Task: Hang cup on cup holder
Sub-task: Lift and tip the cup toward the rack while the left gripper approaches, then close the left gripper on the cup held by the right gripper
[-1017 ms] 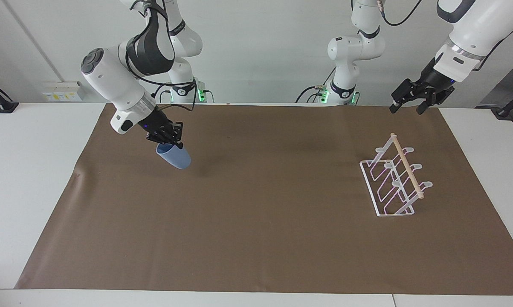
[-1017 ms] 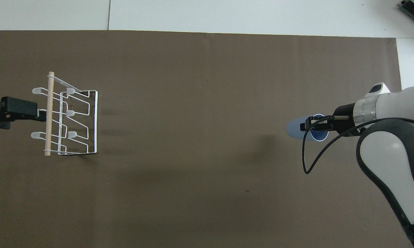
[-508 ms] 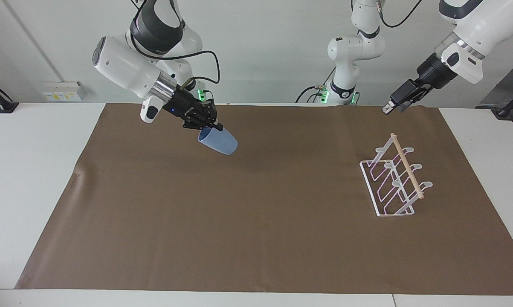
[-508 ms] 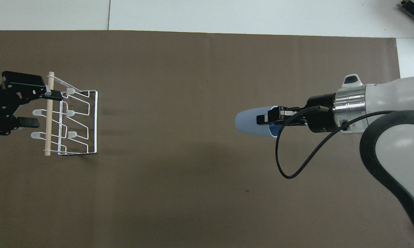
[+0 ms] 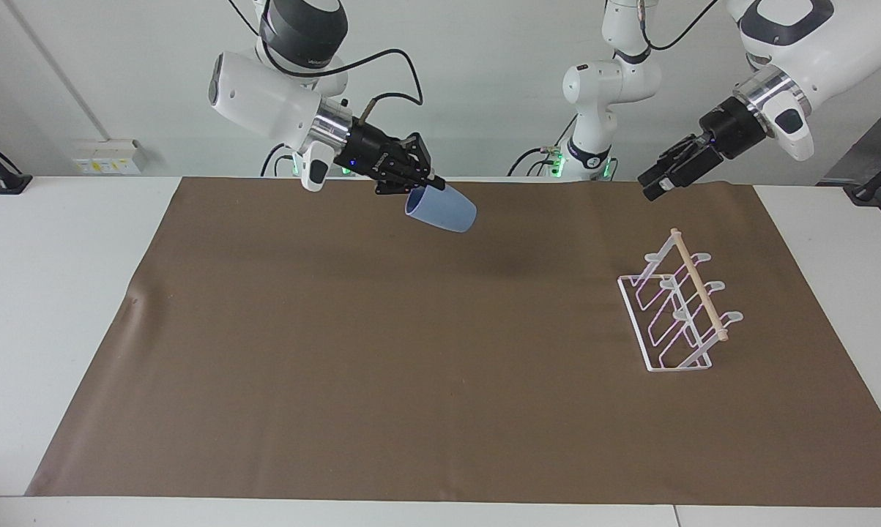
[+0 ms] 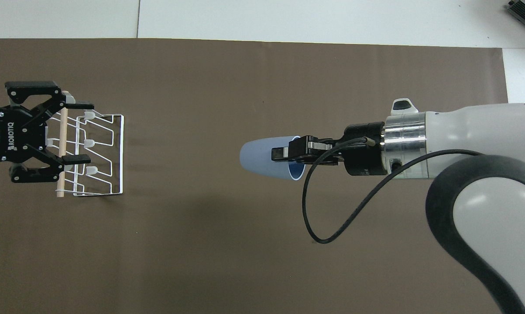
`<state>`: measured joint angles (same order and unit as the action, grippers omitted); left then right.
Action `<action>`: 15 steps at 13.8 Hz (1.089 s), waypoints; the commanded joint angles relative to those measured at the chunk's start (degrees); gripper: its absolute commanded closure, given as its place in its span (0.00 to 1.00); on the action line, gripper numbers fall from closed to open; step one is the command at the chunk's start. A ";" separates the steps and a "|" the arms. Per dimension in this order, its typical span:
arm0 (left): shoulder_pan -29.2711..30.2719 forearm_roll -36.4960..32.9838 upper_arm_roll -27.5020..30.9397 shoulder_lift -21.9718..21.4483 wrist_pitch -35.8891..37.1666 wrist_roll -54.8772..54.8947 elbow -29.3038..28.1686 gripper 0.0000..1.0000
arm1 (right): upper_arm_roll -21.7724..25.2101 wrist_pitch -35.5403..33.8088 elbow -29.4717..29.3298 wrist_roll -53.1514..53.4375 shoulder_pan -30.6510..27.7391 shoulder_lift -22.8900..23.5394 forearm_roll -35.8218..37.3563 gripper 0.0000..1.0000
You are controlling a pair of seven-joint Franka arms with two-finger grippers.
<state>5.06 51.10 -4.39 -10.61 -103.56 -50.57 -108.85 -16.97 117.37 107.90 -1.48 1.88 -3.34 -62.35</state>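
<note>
The light-blue cup [image 5: 444,208] hangs tilted almost on its side above the brown mat, its narrow base pointing toward the left arm's end. My right gripper [image 5: 419,187] is shut on the cup's rim, one finger inside the mouth; the overhead view shows the same right gripper [image 6: 284,153] on the cup [image 6: 258,157]. The white wire cup holder [image 5: 676,315] with its wooden dowel [image 5: 696,285] stands on the mat at the left arm's end. My left gripper [image 5: 658,187] hovers open, high and apart from the holder. In the overhead view, the left gripper [image 6: 79,133] overlaps the cup holder [image 6: 114,152].
A brown mat [image 5: 411,366] covers most of the white table [image 5: 45,329]. Both arm bases stand at the robots' edge of the table. A black cable loops from the right wrist.
The right gripper has carried the cup upward and toward the middle of the table. The left gripper has turned at the wrist and now shows its spread fingers from above.
</note>
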 commanded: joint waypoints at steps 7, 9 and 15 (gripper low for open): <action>-0.84 12.36 -0.71 -3.19 -2.62 -7.26 -9.54 0.00 | -16.32 24.54 -1.46 8.16 -1.00 -0.18 -8.65 1.00; -3.03 12.36 -0.71 -3.27 -2.52 -7.26 -9.54 0.00 | -17.57 26.58 -1.46 8.77 -0.91 -0.18 -10.58 1.00; -3.57 12.45 -0.97 -3.27 -0.77 -6.91 -9.01 0.00 | -19.51 28.26 -1.46 9.04 -0.83 -0.18 -12.70 1.00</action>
<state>1.84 62.55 -5.69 -12.30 -105.15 -56.96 -116.65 -35.26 144.49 106.56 6.65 1.93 -3.36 -73.35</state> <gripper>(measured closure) 0.000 0.943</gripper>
